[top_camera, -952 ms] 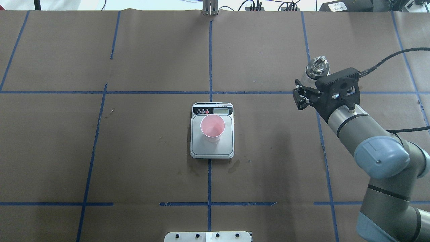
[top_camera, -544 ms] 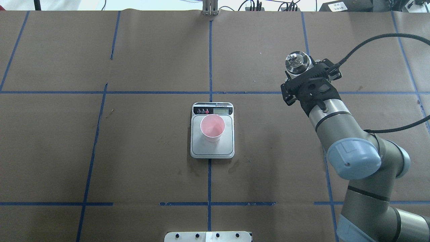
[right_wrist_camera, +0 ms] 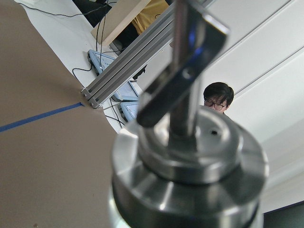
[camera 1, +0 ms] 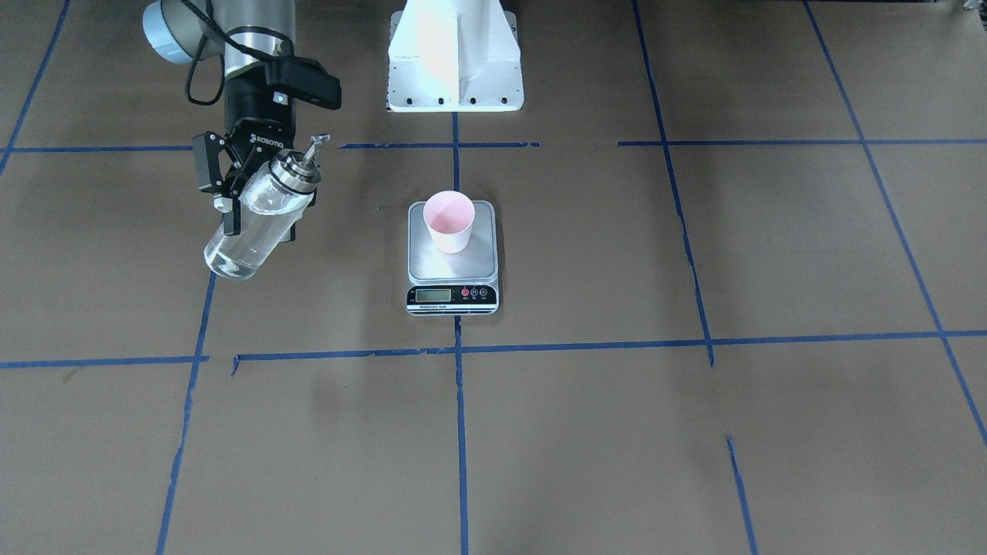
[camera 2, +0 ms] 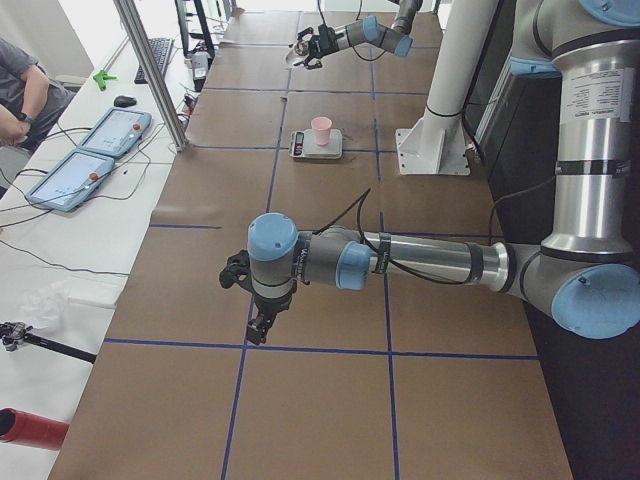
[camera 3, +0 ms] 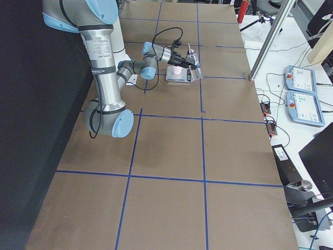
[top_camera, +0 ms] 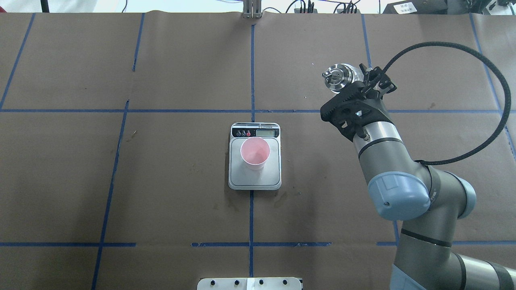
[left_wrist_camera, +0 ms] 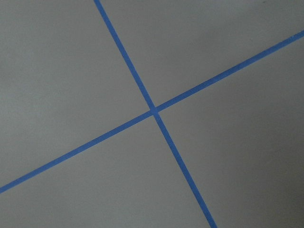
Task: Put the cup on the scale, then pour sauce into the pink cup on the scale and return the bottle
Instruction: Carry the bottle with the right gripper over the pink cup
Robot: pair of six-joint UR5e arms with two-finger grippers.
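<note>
The pink cup (top_camera: 255, 153) stands upright on the scale (top_camera: 254, 179) at the table's middle; they also show in the front view as cup (camera 1: 449, 222) and scale (camera 1: 453, 270). My right gripper (camera 1: 235, 202) is shut on the clear glass bottle (camera 1: 258, 216) and holds it tilted in the air, well to the right of the scale. Its silver cap (top_camera: 338, 76) points toward the scale side. The cap (right_wrist_camera: 190, 161) fills the right wrist view. My left gripper (camera 2: 256, 303) shows only in the exterior left view, low over bare table; I cannot tell whether it is open.
The white robot base (camera 1: 455, 54) stands behind the scale. An aluminium post (top_camera: 252, 9) rises at the table's far edge. Blue tape lines (left_wrist_camera: 153, 111) cross the brown table. Operators' tablets (camera 2: 100, 135) and a person (camera 2: 20, 95) are beyond the far edge.
My right arm has swung left with the bottle in it. The bottle has tilted, its cap now leaning toward the scale side. Cup and scale have not moved.
</note>
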